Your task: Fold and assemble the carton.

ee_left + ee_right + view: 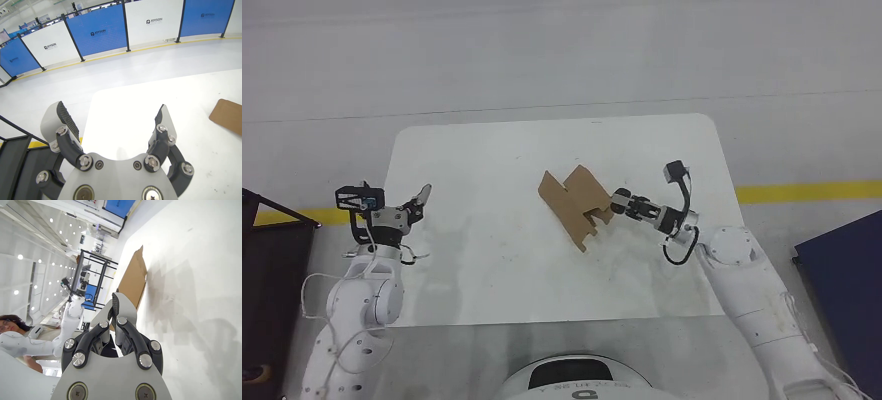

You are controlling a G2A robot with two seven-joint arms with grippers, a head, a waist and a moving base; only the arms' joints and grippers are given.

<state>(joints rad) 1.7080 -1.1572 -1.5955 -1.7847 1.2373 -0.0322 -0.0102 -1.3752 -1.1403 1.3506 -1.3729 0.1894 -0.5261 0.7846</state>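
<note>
The right gripper (114, 303) has its jaws drawn together on the carton (572, 203), pinching the board's 3 o'clock edge. The grip looks chosen to tip or drag the blank by one side, since a flat sheet gives the fingers little else to take. In the right wrist view the gripped side seems raised a little, with a shadow on the table (492, 270) below it. I cannot tell whether the far edge touches the surface.

The carton is plain brown board, unfolded and collapsed flat. Its outline is jagged, with flap tabs at its 12 o'clock end and a notch cut near 5 o'clock. It lies near the table's middle, slightly toward 2 o'clock, its long axis running from 11 to 5. No wall stands up yet, so assembly appears barely begun.

The left gripper (111, 111) hangs with its jaws wide apart and empty at the table's 9 o'clock edge, well apart from the carton. It is probably parked there to leave room, and ready to brace the other side.
</note>
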